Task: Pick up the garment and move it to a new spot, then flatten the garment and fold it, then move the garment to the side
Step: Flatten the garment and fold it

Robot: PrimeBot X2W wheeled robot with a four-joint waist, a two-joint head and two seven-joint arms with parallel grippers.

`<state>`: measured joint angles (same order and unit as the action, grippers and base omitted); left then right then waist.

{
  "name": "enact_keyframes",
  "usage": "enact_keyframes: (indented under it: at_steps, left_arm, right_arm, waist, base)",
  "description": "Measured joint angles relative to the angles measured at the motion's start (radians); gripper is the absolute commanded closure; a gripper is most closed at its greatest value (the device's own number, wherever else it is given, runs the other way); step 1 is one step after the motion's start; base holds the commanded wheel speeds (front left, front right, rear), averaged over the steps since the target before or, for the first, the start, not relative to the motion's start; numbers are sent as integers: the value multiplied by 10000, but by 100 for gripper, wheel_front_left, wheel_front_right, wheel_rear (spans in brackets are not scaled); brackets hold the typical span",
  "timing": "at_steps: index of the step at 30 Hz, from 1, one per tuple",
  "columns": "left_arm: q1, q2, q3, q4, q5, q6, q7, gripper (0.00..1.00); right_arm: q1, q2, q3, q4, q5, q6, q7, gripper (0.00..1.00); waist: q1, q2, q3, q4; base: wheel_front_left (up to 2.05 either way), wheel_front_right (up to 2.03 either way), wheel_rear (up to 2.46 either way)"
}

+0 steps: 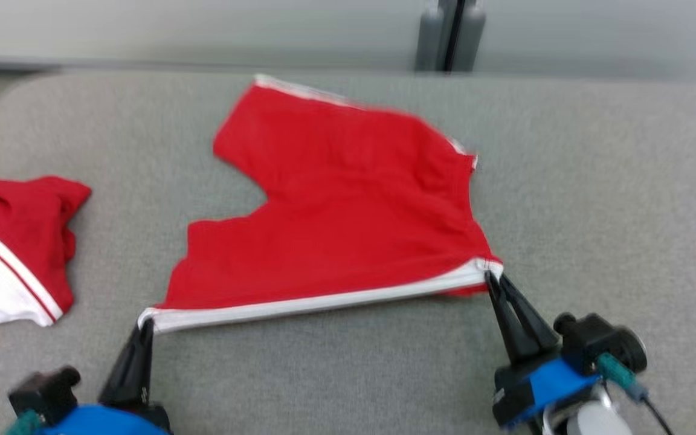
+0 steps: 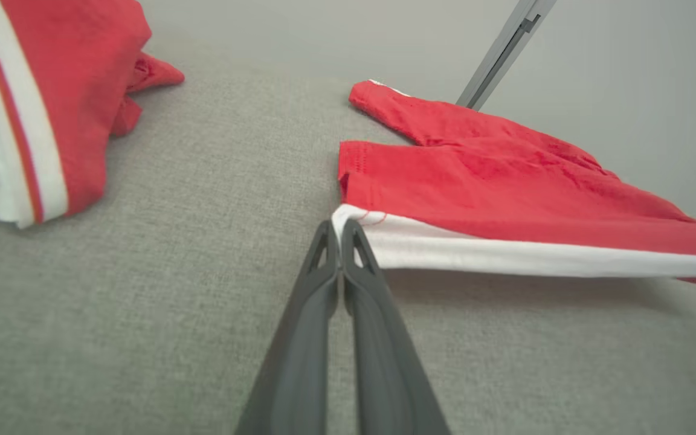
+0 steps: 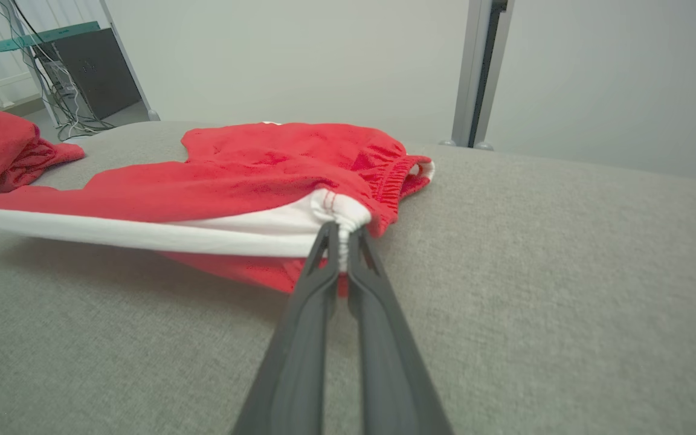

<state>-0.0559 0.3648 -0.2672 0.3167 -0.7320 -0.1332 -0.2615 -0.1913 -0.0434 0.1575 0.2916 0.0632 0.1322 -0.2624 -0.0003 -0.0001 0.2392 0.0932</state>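
Far left: a crumpled red-and-white cloth (image 1: 9, 254) lies on the grey padded surface (image 1: 596, 199), well apart from both grippers, nothing touching it.

Left gripper (image 1: 147, 325): comes in from the lower left, fingers pointing up and a bit right, low over the surface. Jaws pinched tight together. They clamp the left end of the white stripe (image 1: 312, 300), right at the leg-hem corner of the red shorts (image 1: 336, 205).

Shorts in the middle of the surface, mostly spread flat. Two legs point left, waistband (image 3: 393, 175) to the right. The far leg and far edge rest on the surface. The near edge with the stripe is raised slightly, with a shadow under it, and is pulled in a straight line between the two grippers. A little red fabric sags below the stripe near its right end.

Right gripper (image 1: 492, 277): comes in from the lower right, fingers leaning up and left, tips just above the surface. Jaws closed narrow, gripping the bunched right end of the stripe at the waistband corner. So the shorts lie just beyond both fingertips, away from the robot.

Back right: a grey post (image 1: 451, 33) stands behind the surface against the pale wall.
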Motion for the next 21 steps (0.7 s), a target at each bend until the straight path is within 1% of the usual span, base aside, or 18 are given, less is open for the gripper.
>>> enact_keyframes:
  at_steps: [5,9,13,15,17,21]
  left_arm:
    - [853,-453,228,625,430,-42,2,100]
    - [1505,-696,334,842,865,-58,4,100]
    - [1933,-897,646,771,1116,-61,6,100]
    - [1862,-890,675,587,1168,-59,4,100]
    - [1558,-765,629,305,1168,-56,4,100]
    - [403,-165,456,-359,963,-29,2,100]
  right_arm:
    - [1267,23,-10,128,537,17,12,100]
    - [2188,38,-56,240,961,58,15,100]
    - [2812,59,-10,151,1078,59,15,100]
    - [2791,54,-2,31,1089,58,15,100]
    - [2617,38,12,-165,1208,56,13,100]
    - [1731,8,153,-568,1576,42,10,100]
  waist:
    - [0,-1,-942,-137]
    - [0,-2,-1628,-281]
    - [-1,-2,-1922,-538]
    - [0,-3,-1808,-651]
    - [3,-2,-1562,-740]
    - [5,-2,-836,-1000]
  base:
    - [0,0,0]
    - [0,0,0]
    - [0,0,0]
    - [0,0,0]
    - [0,0,0]
    - [0,0,0]
